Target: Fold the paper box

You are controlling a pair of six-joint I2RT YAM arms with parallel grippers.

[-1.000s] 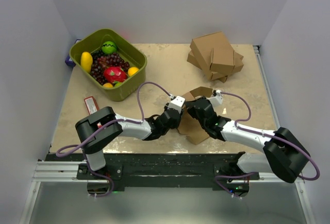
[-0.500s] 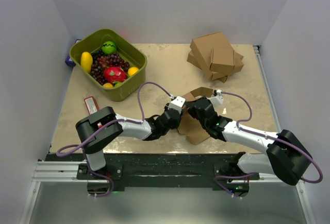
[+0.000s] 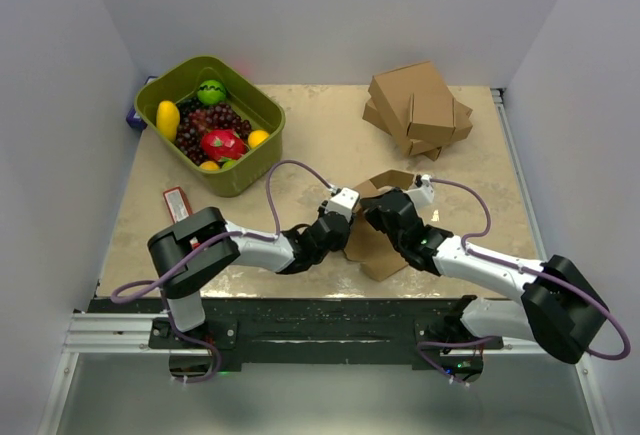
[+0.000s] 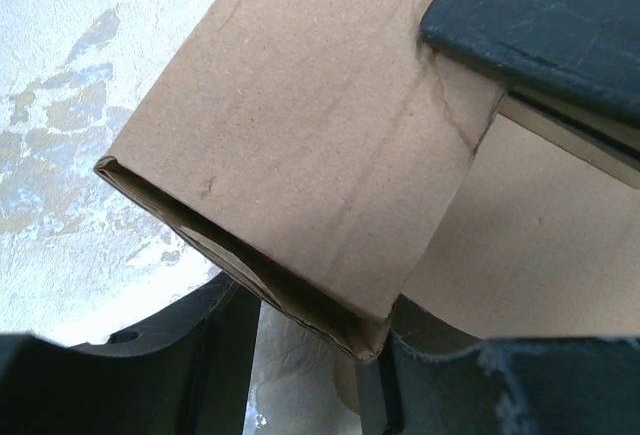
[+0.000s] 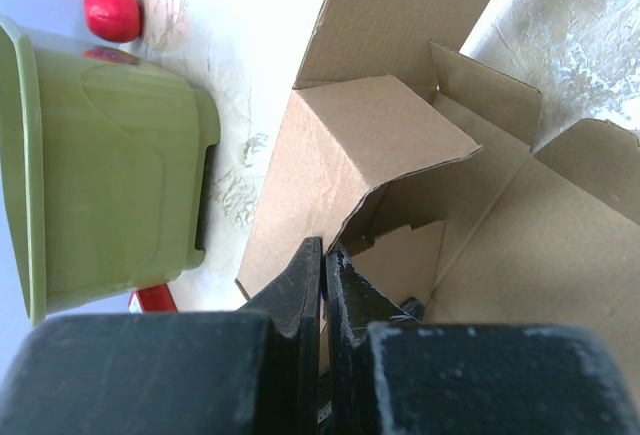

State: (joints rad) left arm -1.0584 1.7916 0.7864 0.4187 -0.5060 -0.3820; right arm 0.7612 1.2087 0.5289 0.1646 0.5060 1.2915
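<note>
The paper box (image 3: 383,245) is a brown cardboard piece with raised flaps, lying near the table's front between both grippers. My right gripper (image 3: 376,211) sits at its top edge. In the right wrist view, my right gripper (image 5: 325,255) is shut on a thin wall of the paper box (image 5: 370,145), beside an open cavity. My left gripper (image 3: 336,227) meets the box from the left. In the left wrist view, my left gripper (image 4: 310,327) has its jaws apart. A doubled side panel of the box (image 4: 300,125) lies across the fingertips, its corner touching the right finger (image 4: 470,375).
A green bin (image 3: 262,105) of fruit stands at the back left, also in the right wrist view as the green bin (image 5: 110,155) with a red ball (image 5: 110,12) behind it. A cluster of brown cartons (image 3: 415,105) sits at the back right. A red packet (image 3: 177,203) lies left.
The right arm's rear links have drifted slightly to the right. Both grippers and the box keep their places.
</note>
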